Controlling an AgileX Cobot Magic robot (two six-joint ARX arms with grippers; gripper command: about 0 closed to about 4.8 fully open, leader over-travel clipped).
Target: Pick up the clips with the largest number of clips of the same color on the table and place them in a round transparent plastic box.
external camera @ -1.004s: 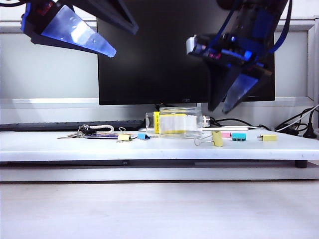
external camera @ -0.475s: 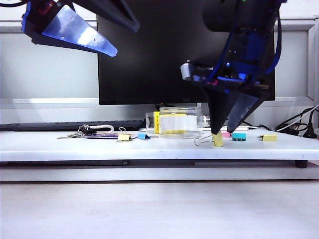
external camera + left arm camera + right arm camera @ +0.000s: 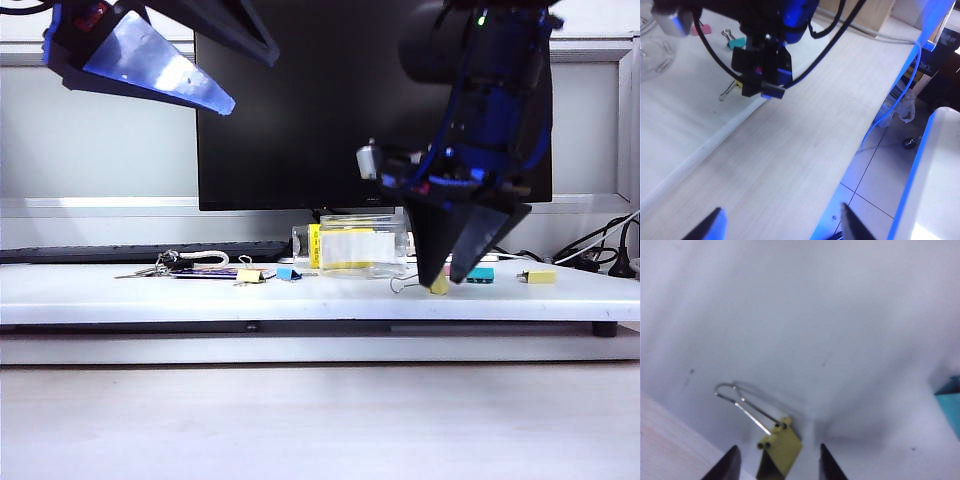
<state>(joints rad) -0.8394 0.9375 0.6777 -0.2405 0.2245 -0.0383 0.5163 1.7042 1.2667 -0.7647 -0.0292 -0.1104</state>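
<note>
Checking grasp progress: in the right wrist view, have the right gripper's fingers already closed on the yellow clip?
No: the right gripper is open, its fingers standing apart on either side of the yellow clip.

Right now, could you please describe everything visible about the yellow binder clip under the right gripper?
The pale-yellow binder clip has a folded, metal-looking body and thin silver wire handles, one lying flat. It rests on the white table, near the front edge, between the open fingertips of the right gripper. No contact with them is visible.
</note>
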